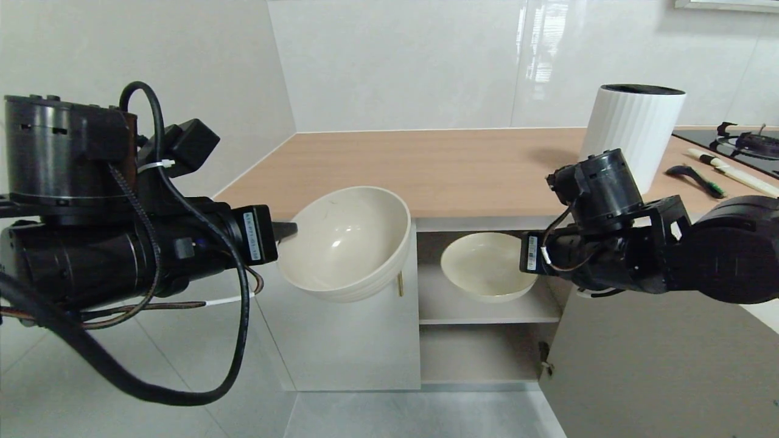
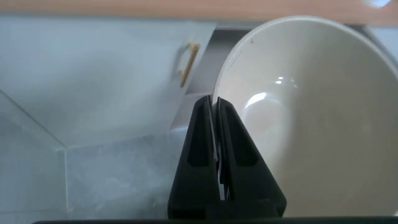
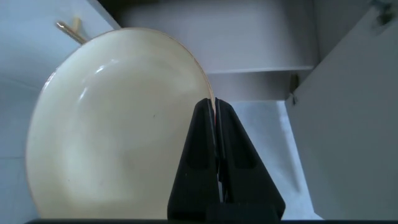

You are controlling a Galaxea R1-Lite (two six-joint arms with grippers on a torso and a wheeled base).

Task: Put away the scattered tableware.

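My left gripper (image 1: 286, 231) is shut on the rim of a large cream bowl (image 1: 347, 243), held tilted in the air in front of the open cabinet (image 1: 487, 310). In the left wrist view the black fingers (image 2: 202, 137) pinch the rim of that bowl (image 2: 305, 118). My right gripper (image 1: 524, 252) is shut on the rim of a smaller cream bowl (image 1: 484, 264), which hangs in front of the open cabinet. The right wrist view has the fingers (image 3: 202, 137) clamped over this bowl's (image 3: 118, 124) edge.
A white ribbed cylindrical container (image 1: 633, 134) stands on the wooden counter (image 1: 426, 164). A dark-handled utensil (image 1: 697, 177) and a pale stick (image 1: 733, 173) lie at the far right beside a stove burner (image 1: 751, 143). The cabinet door (image 1: 657, 365) stands open on the right.
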